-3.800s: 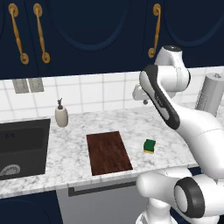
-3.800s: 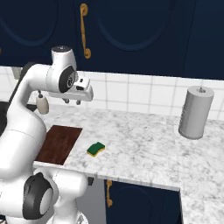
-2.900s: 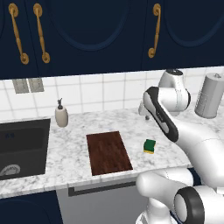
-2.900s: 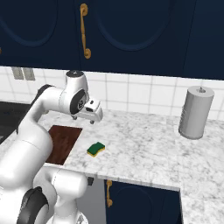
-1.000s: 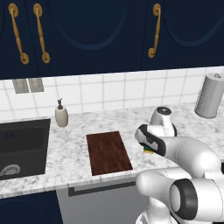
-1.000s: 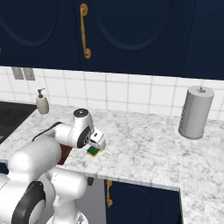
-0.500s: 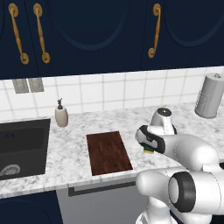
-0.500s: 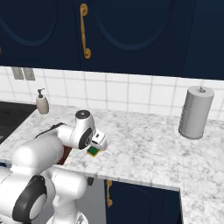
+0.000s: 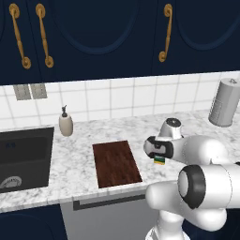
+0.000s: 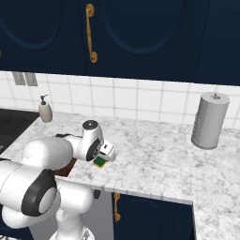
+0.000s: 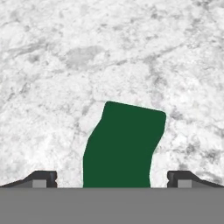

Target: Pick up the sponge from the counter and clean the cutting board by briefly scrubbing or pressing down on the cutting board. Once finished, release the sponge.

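While the sponge (image 11: 124,146) is lying flat on the desk (image 11: 65,57), the pincer (image 11: 112,179) is hanging straight above it with its jaws spread wide and nothing between them yet. In the hand view, the two dark fingertips (image 11: 41,178) are showing at the lower left and lower right, and the sponge's green top is sitting in the lower middle, between them but not touching either. Judging from this, the pickup step is in hand: the arm is lining up for the grasp, and the scrubbing is not yet begun.

The next move is probably calling for a short drop so the tips straddle the sponge, then a close on its two long sides. Since the sponge is lying a little askew to the jaws, a slight turn of the wrist may be helping.

In the left base view the sponge (image 9: 159,161) is peeking out below the pincer (image 9: 158,152), right of centre, its green layer over yellow. The board (image 9: 116,162) is resting well apart to its left, dark reddish-brown with grain, bare of anything.
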Tool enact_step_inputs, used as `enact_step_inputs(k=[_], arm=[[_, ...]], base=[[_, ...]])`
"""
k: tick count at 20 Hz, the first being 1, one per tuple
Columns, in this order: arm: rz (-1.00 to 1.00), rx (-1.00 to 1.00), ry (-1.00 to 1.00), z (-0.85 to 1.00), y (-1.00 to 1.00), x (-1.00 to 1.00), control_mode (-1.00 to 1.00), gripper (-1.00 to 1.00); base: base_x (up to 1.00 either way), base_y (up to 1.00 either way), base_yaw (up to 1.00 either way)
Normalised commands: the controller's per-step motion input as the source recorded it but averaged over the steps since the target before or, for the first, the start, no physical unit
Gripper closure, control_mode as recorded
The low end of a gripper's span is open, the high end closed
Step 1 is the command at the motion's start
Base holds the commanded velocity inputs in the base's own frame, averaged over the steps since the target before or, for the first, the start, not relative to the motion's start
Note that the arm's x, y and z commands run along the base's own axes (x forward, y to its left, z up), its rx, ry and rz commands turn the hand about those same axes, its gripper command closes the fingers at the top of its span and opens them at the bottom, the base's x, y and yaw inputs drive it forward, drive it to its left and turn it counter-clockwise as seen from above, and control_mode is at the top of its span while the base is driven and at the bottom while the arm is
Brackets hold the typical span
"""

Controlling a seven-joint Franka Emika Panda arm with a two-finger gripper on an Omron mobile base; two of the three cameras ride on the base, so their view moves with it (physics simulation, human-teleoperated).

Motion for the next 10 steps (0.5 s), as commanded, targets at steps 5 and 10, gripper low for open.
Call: enact_step_inputs(k=[5,10], arm=[[0.00,0.00,0.00,-0.20,-0.01,0.21,-1.00,-1.00],[0.00,0.00,0.00,-0.14,-0.01,0.00,-1.00,-1.00]], base=[[0.00,0.00,0.00],[0.00,0.00,0.00]])
